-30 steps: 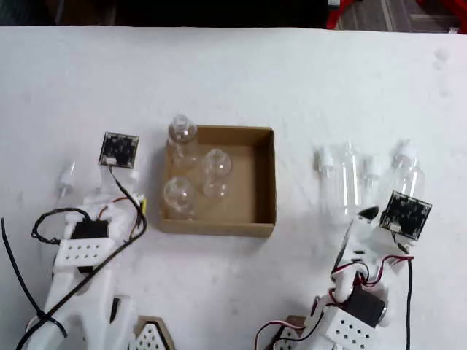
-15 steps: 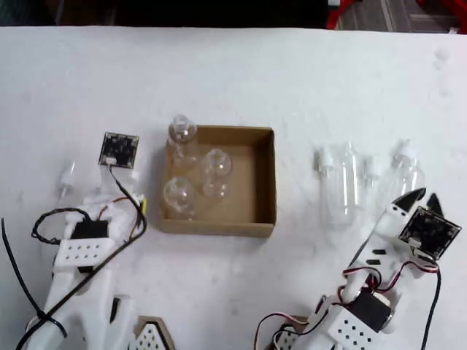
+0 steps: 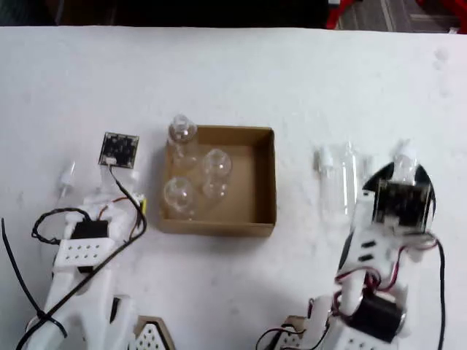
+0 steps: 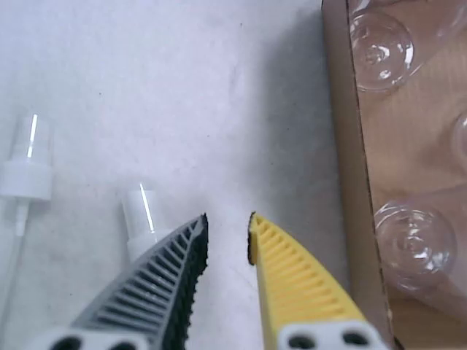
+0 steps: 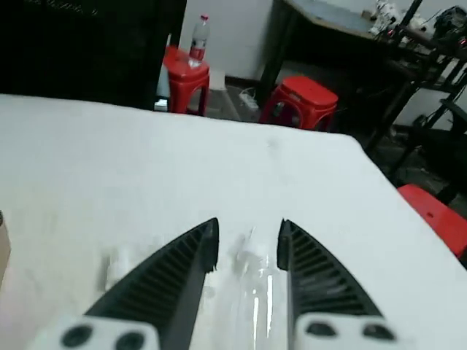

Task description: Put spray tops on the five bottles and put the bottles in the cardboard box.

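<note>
Swinging in from the right over the last second, the right arm is now hanging its right gripper (image 5: 248,233) over the rightmost clear plastic bottle (image 5: 255,306) on the white table (image 3: 292,73). Its black jaws are standing well apart, straddling the bottle lengthwise and not yet closing on it. That is looking like the set-up for a grasp, so the fourth bottle seems to be next for boxing.

At the far left, nothing is moving. One loose white spray top (image 4: 28,168) is lying on the table, and a second spray top (image 4: 137,211) is lying just beside the grey-black finger of the left gripper (image 4: 228,219). The gap between that finger and its yellow partner is narrow and is holding nothing.

Next along, the open brown cardboard box (image 3: 219,227) is holding three clear bottles: one at the far left corner (image 3: 182,135), one nearer the middle (image 3: 216,164), one at the near left (image 3: 179,193). I cannot tell whether they are wearing tops.

Right of the box, another clear bottle (image 3: 339,182) is lying on its side just beside the straddled one, and both are still outside the box.
</note>
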`<control>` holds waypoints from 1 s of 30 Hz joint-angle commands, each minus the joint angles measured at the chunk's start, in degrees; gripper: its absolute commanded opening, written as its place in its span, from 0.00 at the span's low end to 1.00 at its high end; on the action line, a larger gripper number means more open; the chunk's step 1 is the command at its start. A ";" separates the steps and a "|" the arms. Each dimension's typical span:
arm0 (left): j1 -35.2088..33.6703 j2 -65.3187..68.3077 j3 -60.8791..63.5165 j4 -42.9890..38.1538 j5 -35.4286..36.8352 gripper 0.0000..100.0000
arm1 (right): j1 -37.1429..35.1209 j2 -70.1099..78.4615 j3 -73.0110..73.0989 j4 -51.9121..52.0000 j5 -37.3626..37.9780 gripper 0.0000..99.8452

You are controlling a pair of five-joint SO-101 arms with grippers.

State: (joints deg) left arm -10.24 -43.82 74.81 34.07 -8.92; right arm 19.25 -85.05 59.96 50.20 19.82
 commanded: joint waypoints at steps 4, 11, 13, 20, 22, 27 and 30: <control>0.75 -0.13 -0.26 -1.14 0.26 0.09 | -2.07 34.07 -30.07 14.29 0.97 0.11; 0.75 -0.13 -0.26 -1.14 0.35 0.09 | -2.07 64.22 -58.29 25.36 0.97 0.11; 0.75 -0.13 -0.26 -1.14 0.44 0.09 | -2.24 71.96 -65.32 28.62 1.05 0.11; 0.75 -0.22 -0.26 -1.23 0.53 0.09 | -8.13 94.29 -85.71 39.08 5.80 0.11; 0.75 -0.22 -0.26 -1.23 0.53 0.09 | -9.45 99.38 -90.46 40.22 5.80 0.11; 0.75 -0.22 -0.26 -1.23 0.53 0.09 | -11.03 112.66 -101.19 41.36 5.80 0.11; 0.75 -0.22 -0.26 -1.23 0.44 0.09 | -11.74 120.75 -108.40 43.82 5.80 0.11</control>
State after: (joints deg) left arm -10.24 -43.82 74.81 34.07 -8.92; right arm 8.62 30.64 -40.79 92.04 25.01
